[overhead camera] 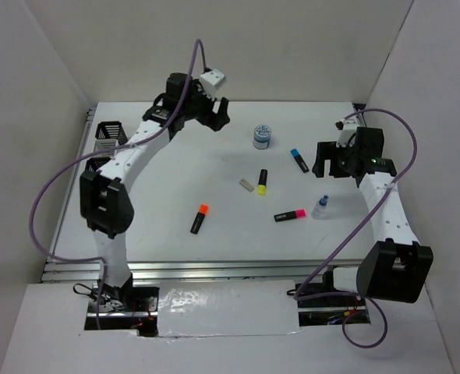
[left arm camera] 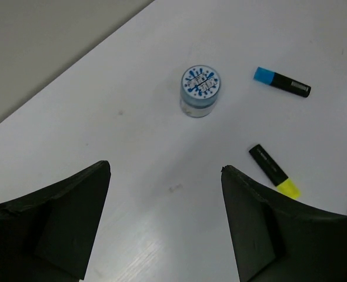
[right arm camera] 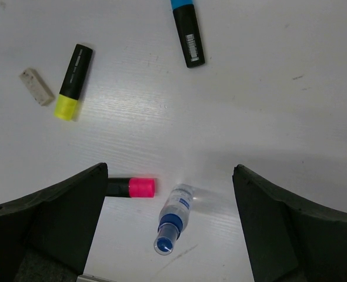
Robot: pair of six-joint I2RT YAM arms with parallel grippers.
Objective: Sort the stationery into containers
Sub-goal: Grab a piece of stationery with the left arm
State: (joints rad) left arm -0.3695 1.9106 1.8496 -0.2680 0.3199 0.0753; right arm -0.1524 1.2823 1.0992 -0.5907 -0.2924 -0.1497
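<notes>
The round blue-white pot point(overhead camera: 262, 137) stands at the table's back middle. Around it lie a blue-capped highlighter point(overhead camera: 299, 160), a yellow-capped one point(overhead camera: 262, 181), a beige eraser point(overhead camera: 247, 185), an orange-capped one point(overhead camera: 199, 219) and a pink-capped one point(overhead camera: 289, 215). My left gripper point(overhead camera: 219, 115) hovers open left of the pot point(left arm camera: 200, 89), nothing between its fingers point(left arm camera: 79, 217). My right gripper point(right arm camera: 170, 170) hangs open above the pink cap point(right arm camera: 139, 187). A black mesh container point(overhead camera: 109, 134) stands at the far left, a second one partly hidden by the left arm.
A small clear bottle with a blue cap point(right arm camera: 173, 217) stands beside the pink highlighter, under my right gripper. White walls close in the table on three sides. Purple cables loop from both arms. The table's near edge is a metal rail point(overhead camera: 214, 269).
</notes>
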